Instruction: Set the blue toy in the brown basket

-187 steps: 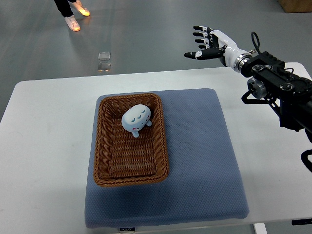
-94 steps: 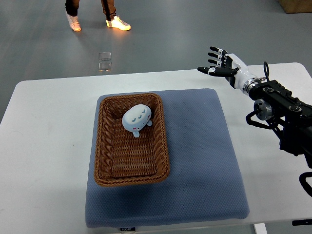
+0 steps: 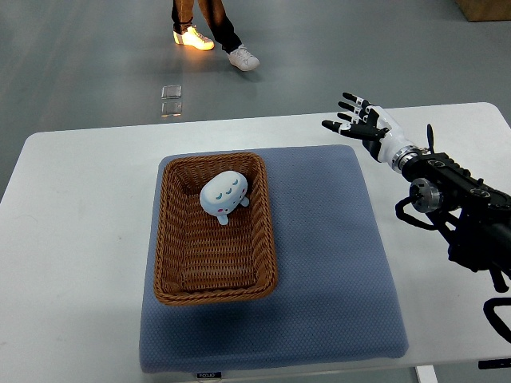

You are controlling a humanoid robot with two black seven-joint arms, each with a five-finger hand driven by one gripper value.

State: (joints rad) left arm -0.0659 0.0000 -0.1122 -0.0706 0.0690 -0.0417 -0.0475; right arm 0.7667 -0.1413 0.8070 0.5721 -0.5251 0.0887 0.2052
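A grey floor [image 3: 319,48] fills the top of the view, and on it, far beyond the work area, a person's legs and shoes [image 3: 209,33] show at the upper edge. A small pale square object [image 3: 170,100] lies on the floor just past the table's far edge. In the top right corner sits a slice of something brown [image 3: 484,8], too cropped to identify.

The white table [image 3: 72,239] spans nearly the whole width. A blue-grey padded mat [image 3: 335,271] lies on its middle, covering most of the central area and reaching the near edge, where a small label is sewn but unreadable.

The brown basket [image 3: 169,239], a woven rectangular tray, rests on the left half of the mat with its long side running away from the robot. The blue toy [image 3: 223,195], a pale rounded figure with small dark marks on top, sits inside the basket in its far half, close to the right wall. The near half of the basket holds nothing else.

The right arm [image 3: 459,215], black and bulky, comes in from the right edge over bare tabletop. The right hand [image 3: 361,126] hangs above the mat's far right corner, well apart from basket and toy, with its fingers [image 3: 345,101] spread wide and gripping nothing. Nothing lies between hand and basket but open mat.
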